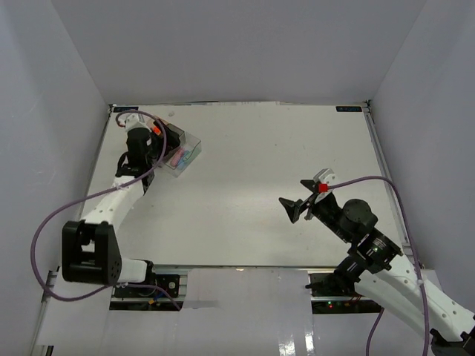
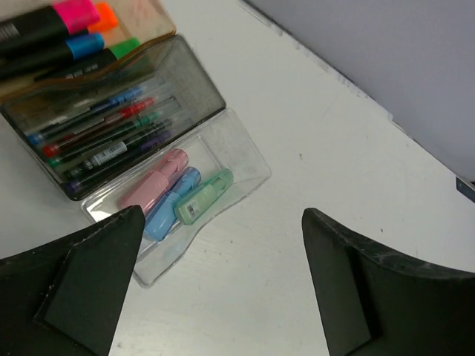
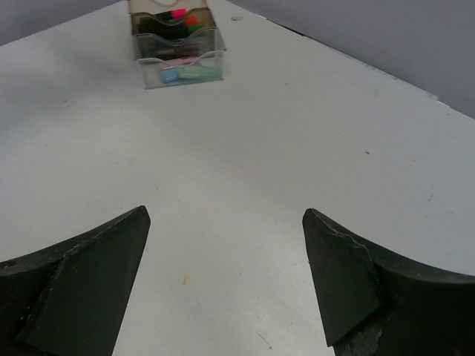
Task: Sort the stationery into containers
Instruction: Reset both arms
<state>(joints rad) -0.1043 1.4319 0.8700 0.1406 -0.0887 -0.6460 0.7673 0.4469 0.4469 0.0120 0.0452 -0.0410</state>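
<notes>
The tray [image 2: 239,152] lies far left: black highlighters [image 2: 44,33] lie in its amber compartment, thin pens [image 2: 104,132] in the grey, and pink, blue and mint markers [image 2: 172,194] side by side in the clear.

Left arm: your left arm [image 1: 111,196] stretches far forward.
Left gripper: your left gripper [image 2: 221,215] tilts down, jaws spread wide, gripping nothing.
Right arm: your right arm [image 1: 401,278] angles inward.
Right gripper: your right gripper [image 3: 225,213] stands wide apart, gripping nothing.

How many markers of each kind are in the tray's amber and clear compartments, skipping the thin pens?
Black highlighters, amber compartment: 4 in view (pink, orange, blue and green caps)
Pastel markers, clear compartment: 3 (pink, blue, mint)
Total: 7
</notes>
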